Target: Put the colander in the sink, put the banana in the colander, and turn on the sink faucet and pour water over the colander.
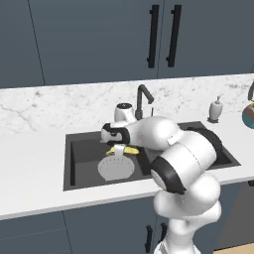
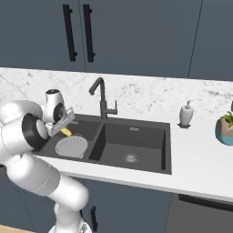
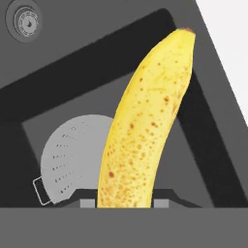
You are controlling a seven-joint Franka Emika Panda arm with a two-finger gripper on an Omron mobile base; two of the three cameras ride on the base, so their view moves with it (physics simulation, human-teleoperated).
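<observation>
My gripper (image 1: 119, 148) is shut on the yellow banana (image 1: 127, 150) and holds it just above the left basin of the dark sink (image 1: 83, 151). The light-grey colander (image 1: 116, 167) sits in that basin, a little below and in front of the banana. In the hand view the banana (image 3: 145, 126) rises between the fingertips (image 3: 161, 203), with the colander (image 3: 72, 160) beneath it to the left. From the right base view, the gripper (image 2: 63, 129) and banana (image 2: 66, 132) hang over the colander's (image 2: 71, 147) far edge. The dark sink faucet (image 1: 144, 100) stands behind the divider.
A white soap dispenser (image 2: 185, 114) stands on the counter behind the sink's right end. A potted plant (image 2: 226, 127) is at the far right. The right basin (image 2: 136, 141) has a silver drain (image 2: 131, 158). Dark cabinets hang above the marble backsplash.
</observation>
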